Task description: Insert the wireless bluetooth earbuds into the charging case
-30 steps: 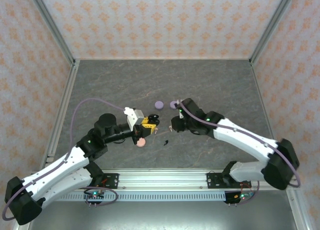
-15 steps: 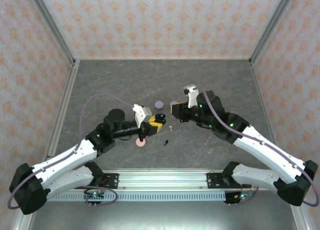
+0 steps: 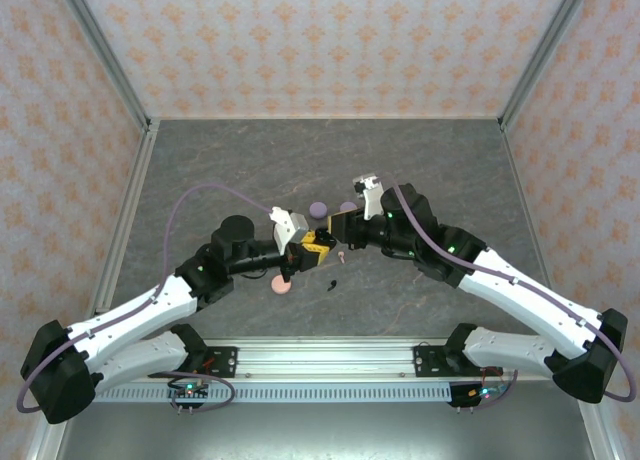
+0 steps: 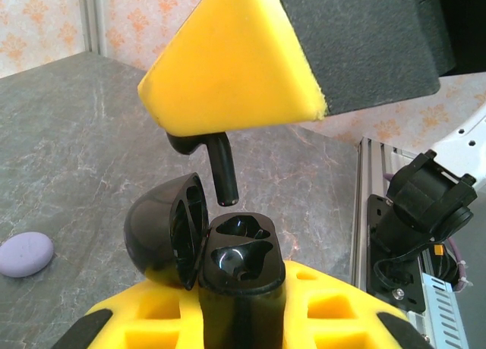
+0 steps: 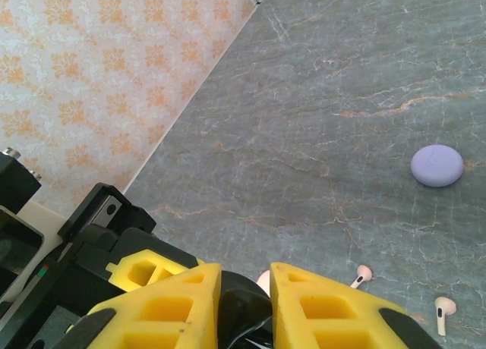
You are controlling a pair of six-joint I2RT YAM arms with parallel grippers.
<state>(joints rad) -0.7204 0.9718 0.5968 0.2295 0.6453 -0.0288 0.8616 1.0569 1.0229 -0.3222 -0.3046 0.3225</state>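
Remote session: my left pincer (image 4: pixel 243 312) is clamped on the open black charging case (image 4: pixel 241 249), both sockets looking empty. My right pincer (image 5: pixel 244 290), closed on a black earbud (image 4: pixel 220 171), holds it stem-down just above one socket. By my judgement nothing is seated yet. Two pink earbuds (image 5: pixel 363 273) and a second black bud (image 3: pixel 331 284) lie on the worktop (image 3: pixel 420 170).

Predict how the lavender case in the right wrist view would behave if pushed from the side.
The lavender case lies flat on its broad face, so it would probably slide, not roll or tip. Its smooth rounded shell looks hard: likely stiff, but perhaps slippery to pinch. Being small, it is probably light.
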